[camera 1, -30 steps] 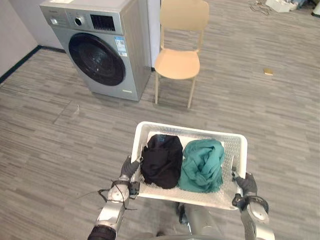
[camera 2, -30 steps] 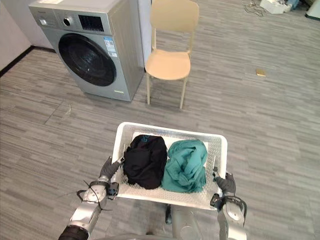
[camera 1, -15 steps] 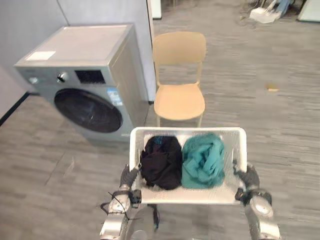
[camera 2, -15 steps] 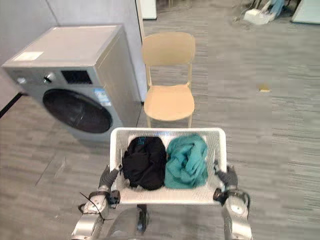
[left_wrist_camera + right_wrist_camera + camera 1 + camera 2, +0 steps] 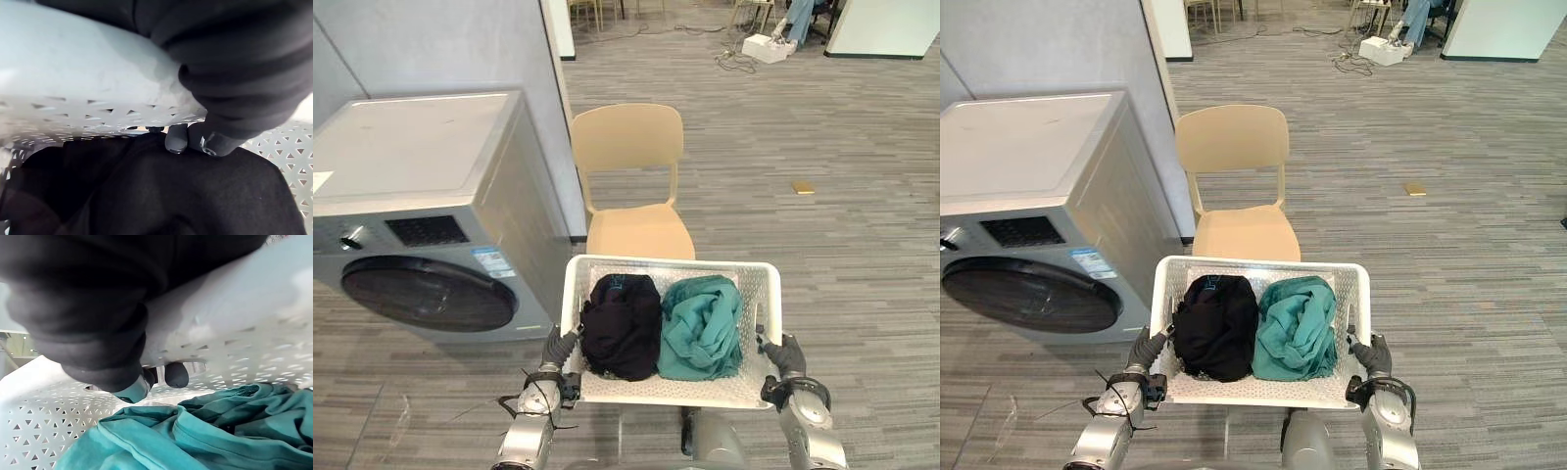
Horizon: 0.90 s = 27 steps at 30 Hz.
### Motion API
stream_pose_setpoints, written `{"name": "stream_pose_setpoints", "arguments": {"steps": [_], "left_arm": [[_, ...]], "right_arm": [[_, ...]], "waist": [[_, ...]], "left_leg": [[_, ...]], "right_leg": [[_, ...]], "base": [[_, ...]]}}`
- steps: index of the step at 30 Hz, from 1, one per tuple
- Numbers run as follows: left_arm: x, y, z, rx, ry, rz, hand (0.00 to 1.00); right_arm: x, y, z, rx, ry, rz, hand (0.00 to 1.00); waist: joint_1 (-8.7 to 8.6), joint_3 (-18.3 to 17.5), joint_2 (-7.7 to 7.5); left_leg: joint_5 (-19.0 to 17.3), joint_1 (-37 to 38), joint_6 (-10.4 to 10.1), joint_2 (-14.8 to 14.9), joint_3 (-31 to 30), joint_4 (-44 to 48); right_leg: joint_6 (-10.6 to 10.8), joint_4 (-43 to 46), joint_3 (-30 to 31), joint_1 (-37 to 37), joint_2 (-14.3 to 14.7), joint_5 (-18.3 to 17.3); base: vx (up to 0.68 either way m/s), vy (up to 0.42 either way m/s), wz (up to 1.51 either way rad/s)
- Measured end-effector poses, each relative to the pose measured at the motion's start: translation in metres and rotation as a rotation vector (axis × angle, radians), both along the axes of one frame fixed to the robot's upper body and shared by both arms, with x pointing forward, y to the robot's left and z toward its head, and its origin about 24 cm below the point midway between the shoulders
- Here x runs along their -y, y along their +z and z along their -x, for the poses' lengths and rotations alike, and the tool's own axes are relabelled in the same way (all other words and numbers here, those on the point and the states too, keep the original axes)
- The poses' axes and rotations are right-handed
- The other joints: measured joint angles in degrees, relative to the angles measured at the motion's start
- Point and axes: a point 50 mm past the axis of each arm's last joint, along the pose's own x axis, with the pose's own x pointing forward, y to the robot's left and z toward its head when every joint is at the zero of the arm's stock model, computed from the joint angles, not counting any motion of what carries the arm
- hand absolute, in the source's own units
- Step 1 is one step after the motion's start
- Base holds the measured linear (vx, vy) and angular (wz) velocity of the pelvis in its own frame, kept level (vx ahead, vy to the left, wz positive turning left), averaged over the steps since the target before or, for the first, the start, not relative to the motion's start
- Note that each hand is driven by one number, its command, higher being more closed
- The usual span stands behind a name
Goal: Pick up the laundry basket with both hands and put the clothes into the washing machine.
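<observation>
1. I am holding the laundry basket (image 5: 671, 262) up in front of me, between my two hands, above the grey floor (image 5: 862, 264).
2. My left hand (image 5: 555, 350) is gripping the basket's left rim. In the left wrist view its fingertips (image 5: 176, 140) are hooking over the rim and touching the black garment (image 5: 622, 328). The dark cover is hiding the rest of the fingers.
3. My right hand (image 5: 786, 354) is gripping the right rim. In the right wrist view its fingertips (image 5: 176, 374) are curling over the edge, just above the teal garment (image 5: 701, 328). I cannot make out the thumb.
4. The two garments are lying bunched side by side in the basket and touching, black on my left and teal on my right. I cannot tell what kind of clothes they are.
5. The washing machine (image 5: 421, 196) is standing ahead on my left with its round door closed. The view's edge is cutting off its left part.
6. A beige chair (image 5: 631, 186) is standing just beside the machine. The basket's far rim is hiding its legs.
7. A small yellowish thing (image 5: 803, 186) is lying on the floor well to the right, too small to identify.
</observation>
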Motion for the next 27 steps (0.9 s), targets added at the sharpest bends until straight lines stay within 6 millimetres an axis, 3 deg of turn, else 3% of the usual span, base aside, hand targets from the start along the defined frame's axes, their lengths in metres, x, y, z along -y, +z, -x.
{"name": "stream_pose_setpoints", "arguments": {"steps": [1,3,5,6,7,8,9,10,11,12,14,15,16,17,18,21,23,24,26,27], "left_arm": [[0.003,0.001,-0.002,0.004,-0.012,0.004,1.0],[0.007,-0.001,0.001,-0.008,-0.018,0.01,1.0],[0.008,-0.002,0.001,-0.011,-0.018,0.017,1.0],[0.008,-0.002,0.002,-0.01,-0.009,0.023,1.0],[0.005,-0.003,0.007,-0.013,0.02,0.036,1.0],[0.004,-0.004,0.01,-0.017,0.03,0.041,1.0],[0.004,-0.006,0.012,-0.025,0.037,0.049,1.0],[0.002,-0.006,0.013,-0.028,0.037,0.038,1.0],[0.0,-0.006,0.013,-0.029,0.04,0.037,1.0],[-0.001,-0.006,0.011,-0.025,0.048,0.041,1.0],[-0.001,-0.005,0.01,-0.023,0.066,0.057,1.0],[-0.002,-0.007,0.01,-0.029,0.092,0.064,1.0],[-0.004,-0.009,0.01,-0.038,0.11,0.058,1.0],[-0.007,-0.013,0.01,-0.055,0.121,0.053,1.0],[-0.008,-0.013,0.01,-0.059,0.123,0.052,1.0],[-0.025,-0.006,-0.008,-0.025,0.129,-0.005,1.0],[-0.04,0.007,-0.033,0.027,0.196,-0.016,1.0],[-0.044,0.012,-0.042,0.047,0.205,-0.024,1.0],[-0.052,0.033,-0.07,0.12,0.227,-0.036,1.0],[-0.057,0.051,-0.09,0.177,0.249,-0.029,1.0]], "right_arm": [[0.003,0.0,0.002,-0.003,-0.016,-0.001,1.0],[0.006,-0.001,0.007,-0.012,-0.026,0.005,1.0],[0.007,0.001,0.011,-0.007,-0.027,0.012,1.0],[0.007,0.004,0.009,0.005,-0.014,0.023,1.0],[0.006,0.008,0.004,0.016,0.017,0.038,1.0],[0.005,0.009,0.002,0.018,0.032,0.043,1.0],[0.006,0.009,-0.001,0.013,0.05,0.055,1.0],[0.005,0.009,-0.005,0.005,0.06,0.054,1.0],[0.005,0.008,-0.01,-0.002,0.07,0.058,1.0],[0.005,0.009,-0.016,0.0,0.084,0.064,1.0],[0.004,0.013,-0.026,0.012,0.115,0.073,1.0],[0.002,0.015,-0.034,0.017,0.138,0.079,1.0],[-0.001,0.015,-0.038,0.012,0.151,0.077,1.0],[-0.003,0.014,-0.041,0.001,0.165,0.078,1.0],[-0.004,0.014,-0.042,0.0,0.172,0.08,1.0],[-0.02,0.017,-0.064,0.019,0.192,0.059,1.0],[-0.04,0.04,-0.105,0.086,0.256,0.08,1.0],[-0.044,0.048,-0.115,0.106,0.267,0.086,1.0],[-0.053,0.076,-0.144,0.18,0.283,0.098,1.0],[-0.059,0.099,-0.163,0.239,0.286,0.103,1.0]], "waist": [[0.08,0.0,0.12],[-0.01,0.0,0.08],[0.02,0.1,0.25],[0.53,0.1,0.84],[1.85,0.3,1.39],[2.59,0.5,1.24],[3.44,0.6,1.47],[3.49,0.9,0.76],[3.31,1.0,-0.01],[3.29,1.0,-0.57],[3.16,0.6,0.0],[3.23,0.5,0.77],[3.37,0.4,1.21],[3.35,-0.2,2.74],[3.3,-0.8,3.93],[3.54,-0.1,1.3],[4.58,2.2,1.42],[4.94,3.1,1.65],[4.98,5.3,2.8],[5.04,7.2,3.41]], "left_leg": [[1.1,-0.1,-1.6,1.0,-0.9,0.4],[1.3,-0.4,-1.5,2.9,-3.0,5.9],[2.1,-5.0,-0.4,4.9,-5.7,20.7],[6.0,-9.8,2.1,6.8,-6.6,32.9],[13.8,-14.6,4.1,8.5,-7.7,42.9],[15.0,-16.5,3.8,9.0,-8.6,47.5],[13.1,-20.5,2.8,9.0,-8.8,54.0],[11.1,-22.4,3.2,8.8,-6.6,54.5],[9.4,-23.9,3.1,8.7,-3.6,50.9],[8.6,-24.6,2.9,7.7,-1.4,41.3],[9.0,-23.1,1.3,4.8,-1.7,20.3],[11.4,-21.6,-1.6,2.8,-4.5,8.5],[13.9,-20.7,-2.7,1.8,-5.6,3.7],[20.2,-19.4,-1.0,0.8,-6.1,-1.0],[22.1,-18.8,0.3,0.6,-5.6,-2.1],[21.3,-17.5,1.0,-1.3,-3.0,-4.6],[21.3,-18.0,1.1,-2.3,-0.3,-6.2],[21.3,-18.5,1.1,-2.3,0.1,-6.3],[21.8,-21.6,1.8,-2.3,0.2,-6.2],[22.1,-23.9,2.2,-1.8,0.2,-5.7]], "right_leg": [[-1.1,4.0,-1.3,-1.0,0.1,-3.4],[-2.6,7.7,-4.0,1.0,0.3,-7.7],[-2.8,8.1,-6.3,5.3,1.4,-11.7],[-3.8,7.8,-6.9,7.9,3.0,-13.3],[-5.3,7.0,-6.3,10.4,5.0,-14.8],[-5.8,6.5,-6.0,11.7,5.8,-15.3],[-6.4,5.2,-5.7,14.2,6.3,-15.9],[-6.4,4.0,-5.5,15.8,5.8,-15.6],[-6.2,2.3,-5.5,17.3,5.1,-15.4],[-5.8,0.6,-5.3,18.5,4.1,-15.2],[-5.1,-0.8,-4.9,19.1,3.5,-14.8],[-4.4,-0.8,-3.9,19.0,3.7,-15.0],[-3.6,-0.8,-3.3,19.4,4.0,-15.4],[-2.1,-0.6,-2.9,20.6,5.1,-16.3],[-1.4,-0.4,-2.6,20.7,5.8,-16.8],[-0.5,1.1,-0.3,19.2,3.1,-17.5],[0.3,0.7,2.2,16.7,1.7,-17.5],[0.4,0.6,2.8,16.0,1.5,-17.4],[0.5,0.9,2.8,12.8,1.5,-17.3],[0.5,1.8,2.9,10.2,1.9,-17.3]], "base": [[0.39,-0.265,0.34],[0.38,-0.333,0.54],[0.32,-0.324,0.5],[0.29,-0.262,-0.02],[0.29,-0.221,-0.25],[0.32,-0.161,-0.4],[0.32,-0.122,-0.23],[0.31,-0.124,-0.12],[0.3,-0.125,-0.06],[0.32,-0.102,-0.1],[0.42,-0.049,-0.21],[0.36,0.025,-0.36],[0.43,0.122,-0.42],[0.36,0.151,-0.34],[0.36,0.177,-0.11],[0.27,0.147,-0.21],[0.12,0.129,-0.6],[0.01,0.101,-0.41],[-0.05,0.059,-0.12],[-0.09,0.032,-0.06]]}}
